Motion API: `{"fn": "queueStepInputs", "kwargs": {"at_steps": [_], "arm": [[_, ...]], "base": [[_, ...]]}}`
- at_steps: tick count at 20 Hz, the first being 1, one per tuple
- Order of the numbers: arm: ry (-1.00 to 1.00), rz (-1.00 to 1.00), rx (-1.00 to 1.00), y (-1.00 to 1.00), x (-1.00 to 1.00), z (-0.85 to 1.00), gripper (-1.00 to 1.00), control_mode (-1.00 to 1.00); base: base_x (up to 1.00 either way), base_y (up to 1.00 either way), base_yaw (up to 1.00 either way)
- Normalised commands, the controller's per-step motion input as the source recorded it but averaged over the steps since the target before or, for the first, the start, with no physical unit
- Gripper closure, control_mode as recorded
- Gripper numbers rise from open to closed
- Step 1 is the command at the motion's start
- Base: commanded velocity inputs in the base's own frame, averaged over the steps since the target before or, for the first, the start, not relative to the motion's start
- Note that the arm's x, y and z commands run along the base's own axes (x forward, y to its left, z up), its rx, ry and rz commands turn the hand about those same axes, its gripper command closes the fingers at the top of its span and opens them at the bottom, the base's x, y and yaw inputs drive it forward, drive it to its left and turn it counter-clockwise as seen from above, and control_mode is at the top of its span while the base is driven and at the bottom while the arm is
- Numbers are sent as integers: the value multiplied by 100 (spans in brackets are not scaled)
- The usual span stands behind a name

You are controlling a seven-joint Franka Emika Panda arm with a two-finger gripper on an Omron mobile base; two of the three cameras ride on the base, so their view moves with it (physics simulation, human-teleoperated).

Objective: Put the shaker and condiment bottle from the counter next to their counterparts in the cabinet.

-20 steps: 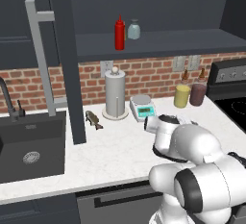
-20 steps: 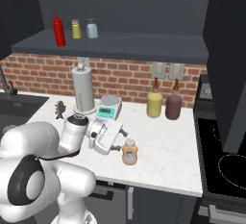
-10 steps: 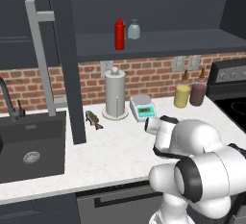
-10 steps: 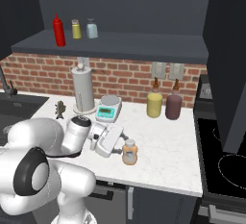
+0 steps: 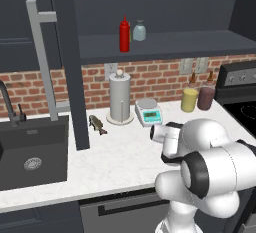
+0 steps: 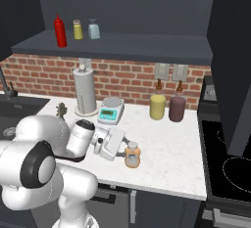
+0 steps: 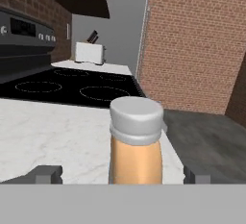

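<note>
Meanwhile, the two-finger gripper (image 6: 126,154) had closed in on the orange-tan, pale-capped condiment bottle (image 6: 132,154), jaws open just short of it, ungrasped

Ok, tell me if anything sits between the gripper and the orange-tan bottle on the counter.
Nothing visible does. In the hand view the condiment bottle stands upright directly ahead, between the two fingertips, with bare counter around it. From the right base view the gripper is level with the bottle, right beside it.
</note>
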Motion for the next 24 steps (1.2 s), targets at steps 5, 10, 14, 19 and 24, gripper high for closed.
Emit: {"fn": "queueStepInputs", "kwargs": {"at_steps": [5, 10, 14, 19, 24], "arm": [[0, 6, 1, -1, -10, -33, -100, -100], [0, 1, 10, -34, -44, -10, -100, -100], [0, 0, 18, -60, -54, 0, -100, -100], [0, 0, 15, -57, -21, -2, 100, -100], [1, 0, 11, -34, -2, -2, 100, -100]], "base": [[0, 0, 0], [0, 0, 0], [0, 0, 0], [0, 0, 0], [0, 0, 0]]}}
